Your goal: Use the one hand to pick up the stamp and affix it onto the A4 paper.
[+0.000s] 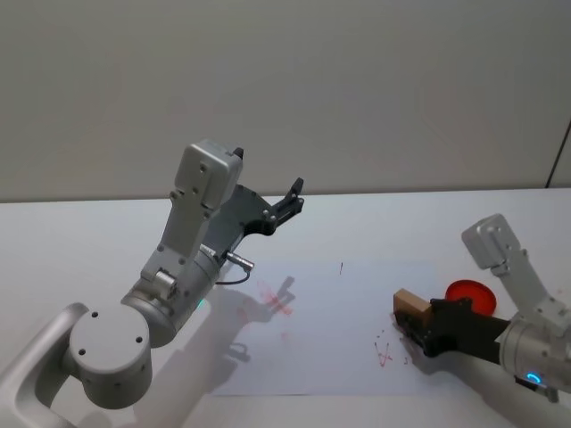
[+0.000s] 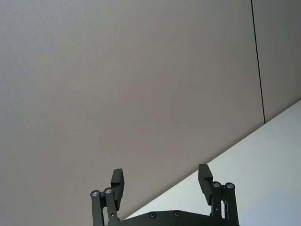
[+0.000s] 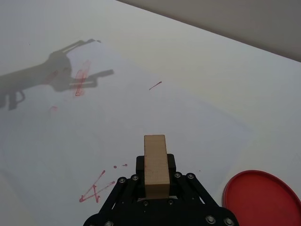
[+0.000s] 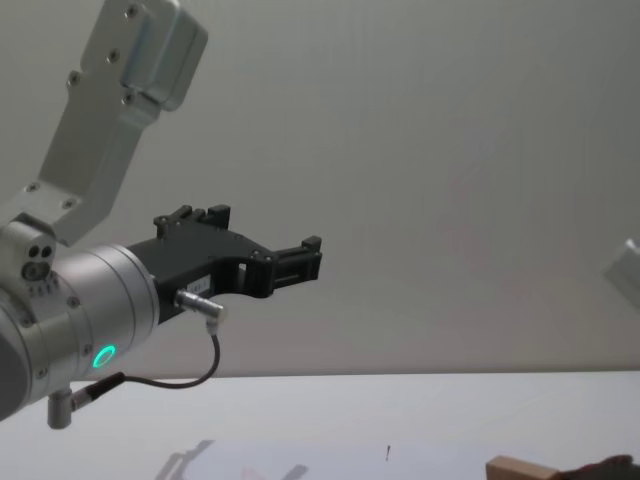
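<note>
The left arm [image 1: 192, 241] and right arm [image 1: 516, 260] are rounded silver-grey metal. The left hand [image 1: 295, 197] and right hand [image 1: 416, 326] are black, screw-dotted linkages. A black cable [image 4: 190, 381] loops beside the left wrist's green light [image 4: 103, 356].

no text can be read; the a4 paper [image 1: 330, 321] bears illegible red marks [image 1: 384, 355].

Red pad [image 1: 469, 295] on white table [image 1: 89, 241]
</note>
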`<control>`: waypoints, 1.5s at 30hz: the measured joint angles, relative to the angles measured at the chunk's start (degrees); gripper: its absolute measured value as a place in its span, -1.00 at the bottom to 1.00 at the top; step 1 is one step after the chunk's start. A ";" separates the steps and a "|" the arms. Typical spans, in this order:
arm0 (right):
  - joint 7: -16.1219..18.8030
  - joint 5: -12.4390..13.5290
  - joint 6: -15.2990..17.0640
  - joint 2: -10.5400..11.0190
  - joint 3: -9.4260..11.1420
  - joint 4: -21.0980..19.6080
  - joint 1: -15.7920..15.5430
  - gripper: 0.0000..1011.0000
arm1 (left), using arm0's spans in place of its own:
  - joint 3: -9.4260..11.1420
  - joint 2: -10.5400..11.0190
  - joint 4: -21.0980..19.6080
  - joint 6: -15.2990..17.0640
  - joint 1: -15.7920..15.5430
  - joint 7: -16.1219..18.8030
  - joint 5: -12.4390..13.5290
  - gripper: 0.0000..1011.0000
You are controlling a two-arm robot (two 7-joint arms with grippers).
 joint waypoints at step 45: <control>1.52 -5.86 -4.66 -0.66 -1.64 0.80 4.00 -0.55 | 0.00 0.00 0.00 0.00 0.00 0.00 0.00 0.98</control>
